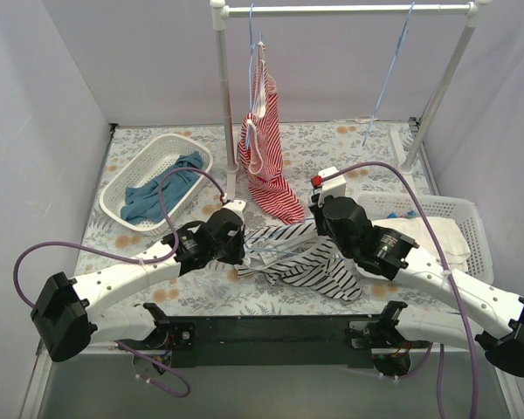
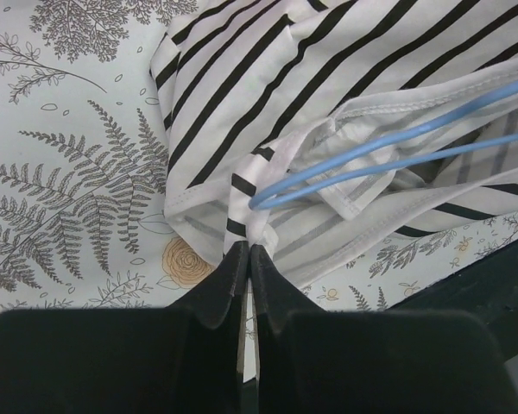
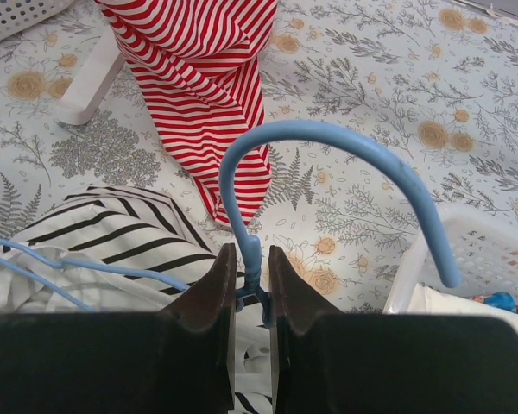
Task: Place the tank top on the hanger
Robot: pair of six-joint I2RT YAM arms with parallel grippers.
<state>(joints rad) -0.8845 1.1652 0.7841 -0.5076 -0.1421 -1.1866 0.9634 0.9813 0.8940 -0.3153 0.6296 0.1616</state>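
The black-and-white striped tank top (image 1: 310, 262) lies crumpled on the table between my arms. It also shows in the left wrist view (image 2: 268, 103) and the right wrist view (image 3: 112, 233). The pale-blue hanger (image 3: 328, 142) has its arms partly inside the top (image 2: 371, 155). My left gripper (image 2: 248, 250) is shut on a white edge of the tank top. My right gripper (image 3: 250, 259) is shut on the hanger's neck, just below the hook. In the top view the left gripper (image 1: 242, 246) and the right gripper (image 1: 319, 223) sit at either side of the top.
A red-and-white striped top (image 1: 264, 144) hangs from the rack rail (image 1: 349, 10) at the back, next to a bare blue hanger (image 1: 389, 78). A white basket (image 1: 157, 179) with a blue garment stands back left. Another white basket (image 1: 437, 227) sits on the right.
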